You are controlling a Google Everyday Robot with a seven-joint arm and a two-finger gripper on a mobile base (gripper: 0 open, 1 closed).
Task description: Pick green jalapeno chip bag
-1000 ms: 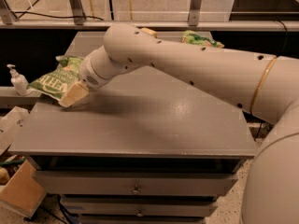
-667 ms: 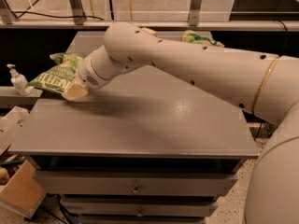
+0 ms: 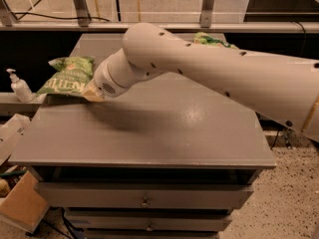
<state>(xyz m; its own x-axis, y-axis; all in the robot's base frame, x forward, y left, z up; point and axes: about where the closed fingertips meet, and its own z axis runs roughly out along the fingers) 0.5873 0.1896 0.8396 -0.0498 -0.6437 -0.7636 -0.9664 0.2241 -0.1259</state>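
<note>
The green jalapeno chip bag (image 3: 66,76), flat with big white lettering, lies at the left edge of the grey cabinet top (image 3: 164,128). My white arm reaches across from the right. My gripper (image 3: 92,92) is at the bag's near right edge, low over the top; only a tan tip shows past the wrist, so whether it has closed on the bag is unclear. A smaller bright-green bag (image 3: 212,39) lies at the back, partly hidden behind my arm.
A white pump bottle (image 3: 19,86) stands on a ledge left of the cabinet. Cardboard boxes (image 3: 20,203) sit on the floor at lower left. Drawers (image 3: 144,198) face the front. A metal rail runs behind.
The arm has shifted slightly forward and right along the bag's edge; the bag looks a little more raised at its near side.
</note>
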